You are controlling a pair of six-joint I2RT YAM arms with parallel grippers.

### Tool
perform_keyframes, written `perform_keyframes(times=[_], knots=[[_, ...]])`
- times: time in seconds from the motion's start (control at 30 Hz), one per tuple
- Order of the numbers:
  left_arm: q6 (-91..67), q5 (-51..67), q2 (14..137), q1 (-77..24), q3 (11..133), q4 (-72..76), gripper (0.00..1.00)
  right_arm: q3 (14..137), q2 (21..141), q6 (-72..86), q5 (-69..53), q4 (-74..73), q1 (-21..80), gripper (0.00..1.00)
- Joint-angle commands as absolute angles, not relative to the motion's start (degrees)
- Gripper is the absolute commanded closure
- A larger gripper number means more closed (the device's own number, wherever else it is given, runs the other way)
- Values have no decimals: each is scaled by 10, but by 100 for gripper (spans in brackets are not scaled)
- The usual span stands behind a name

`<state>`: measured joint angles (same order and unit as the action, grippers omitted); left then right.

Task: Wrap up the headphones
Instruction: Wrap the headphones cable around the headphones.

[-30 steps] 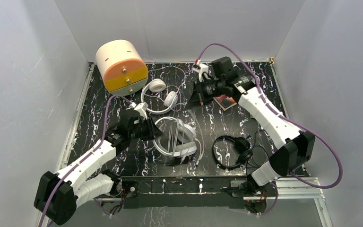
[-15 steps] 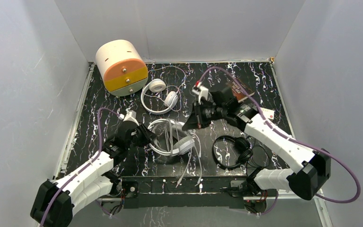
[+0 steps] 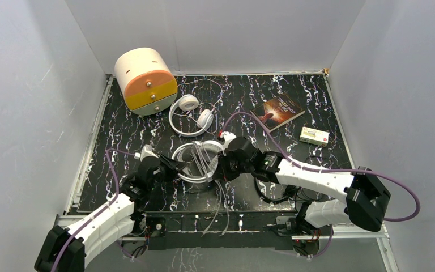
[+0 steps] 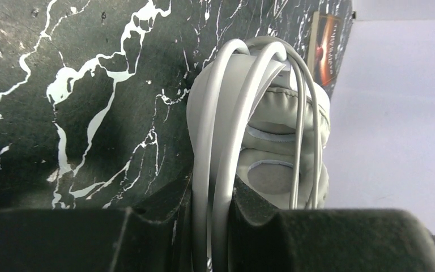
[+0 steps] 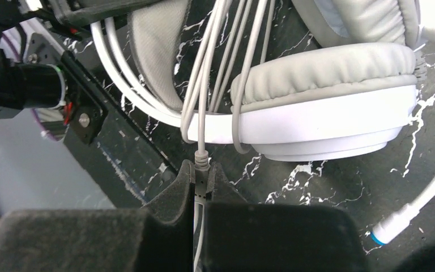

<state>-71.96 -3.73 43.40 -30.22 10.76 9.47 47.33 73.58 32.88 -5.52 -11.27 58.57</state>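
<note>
The big white over-ear headphones (image 3: 197, 163) stand at the table's front middle with their grey cord looped several times over the headband. My left gripper (image 3: 175, 168) is shut on the headband (image 4: 218, 187) from the left. My right gripper (image 3: 222, 166) is shut on the cord (image 5: 202, 170) at its strain relief, beside the ear cup (image 5: 323, 107). Cord strands (image 3: 221, 209) hang over the front edge. The slimmer white on-ear pair (image 3: 191, 114) lies behind. The small black pair (image 3: 278, 192) lies at the front right, mostly hidden under my right arm.
A cream and orange drawer box (image 3: 145, 80) stands at the back left. A book (image 3: 277, 111) and a small yellow box (image 3: 314, 136) lie at the back right. White walls enclose the black marbled table (image 3: 119, 130).
My right arm has pulled back toward the front edge. My right gripper came down from the back with the cord, over the big white headphones. The book is uncovered now.
</note>
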Motion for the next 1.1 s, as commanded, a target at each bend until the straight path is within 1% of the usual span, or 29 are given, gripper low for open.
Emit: perform_keyframes(times=[0.0, 0.07, 0.13, 0.23, 0.3, 0.43, 0.57, 0.67, 0.83, 0.93, 1.07], knots=[[-793, -36, 413, -302, 105, 193, 100, 445, 739, 318, 26, -26, 598, 100], [-803, -34, 402, -301, 99, 215, 100, 438, 747, 318, 24, -25, 598, 98], [-812, -30, 386, -302, 90, 240, 100, 438, 753, 317, 14, -30, 598, 90], [-829, -23, 369, -301, 66, 295, 100, 450, 748, 308, -22, -45, 598, 67], [-842, -19, 363, -301, 46, 342, 100, 465, 731, 304, -27, -74, 598, 54], [-853, -17, 359, -301, 26, 394, 100, 499, 677, 288, -17, -119, 597, 35], [-860, -14, 359, -300, 27, 422, 100, 557, 640, 261, 21, -200, 593, 16], [-868, -9, 368, -299, 38, 440, 100, 588, 629, 242, 27, -251, 565, 9], [-896, 0, 395, -292, 62, 493, 100, 583, 596, 219, -82, -252, 428, 6], [-911, 35, 421, -283, 91, 520, 100, 576, 584, 203, -121, -253, 356, 2], [-935, 59, 456, -277, 129, 560, 100, 553, 586, 183, -174, -239, 289, 1]])
